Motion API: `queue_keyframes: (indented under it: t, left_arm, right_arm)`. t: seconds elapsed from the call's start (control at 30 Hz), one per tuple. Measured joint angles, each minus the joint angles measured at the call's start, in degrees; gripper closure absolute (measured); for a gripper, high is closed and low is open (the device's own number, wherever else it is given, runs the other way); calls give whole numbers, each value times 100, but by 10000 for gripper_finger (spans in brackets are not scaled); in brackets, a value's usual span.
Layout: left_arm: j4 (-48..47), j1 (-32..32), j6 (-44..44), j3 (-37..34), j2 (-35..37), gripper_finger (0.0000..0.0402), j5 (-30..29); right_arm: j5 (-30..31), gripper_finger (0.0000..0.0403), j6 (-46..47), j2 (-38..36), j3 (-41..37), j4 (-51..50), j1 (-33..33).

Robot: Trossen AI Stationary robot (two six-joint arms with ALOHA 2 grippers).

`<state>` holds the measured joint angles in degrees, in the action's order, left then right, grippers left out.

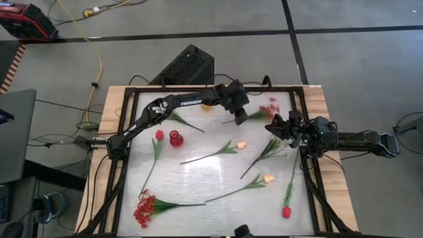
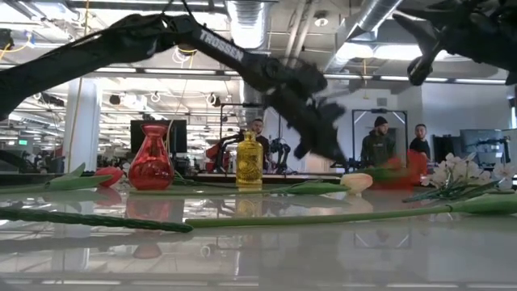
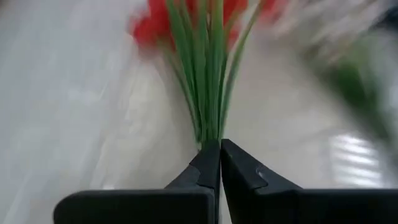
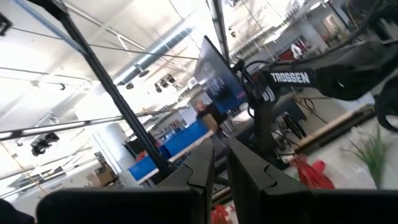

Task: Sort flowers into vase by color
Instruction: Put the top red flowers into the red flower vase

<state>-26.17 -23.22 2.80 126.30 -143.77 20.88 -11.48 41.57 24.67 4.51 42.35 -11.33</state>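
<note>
While the left gripper [image 3: 219, 149] pinches a red spray's [image 3: 186, 18] thin stems, the right gripper [image 4: 220, 155] is nearly closed.

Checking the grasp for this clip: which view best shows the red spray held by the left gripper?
The left wrist view: the left gripper is shut on the red spray, green stems fanning up to blurred red blossoms. The high view shows it small and blurred, the low view a red smear, the right wrist view none of it.

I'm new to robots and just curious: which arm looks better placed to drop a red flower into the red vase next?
Probably the left: its gripper is shut on a red spray, nearer the red vase. The right gripper holds nothing.
</note>
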Motion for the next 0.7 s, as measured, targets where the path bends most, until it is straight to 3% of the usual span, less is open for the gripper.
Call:
queue_keyframes:
  t: [0.17, 0.27, 0.47, 0.6, 0.7]
  left_arm:
    - [96, -31, 179, 15, 512, 401, 642]
    - [-124, -50, 213, 11, 741, 401, 621]
    - [-580, 143, 203, 15, 743, 391, 90]
    - [-1021, 489, -87, -7, 454, 349, -903]
    - [-878, 603, -108, 2, 301, 307, -1271]
  right_arm:
    - [-3, 332, -1, 0, 0, 274, -5]
    - [-5, 332, 1, -4, 0, 418, -5]
    - [-25, 332, -3, 1, 0, 391, -11]
    - [-25, 332, -5, 0, 0, 354, -47]
    - [-25, 332, -10, 0, 0, 331, -84]
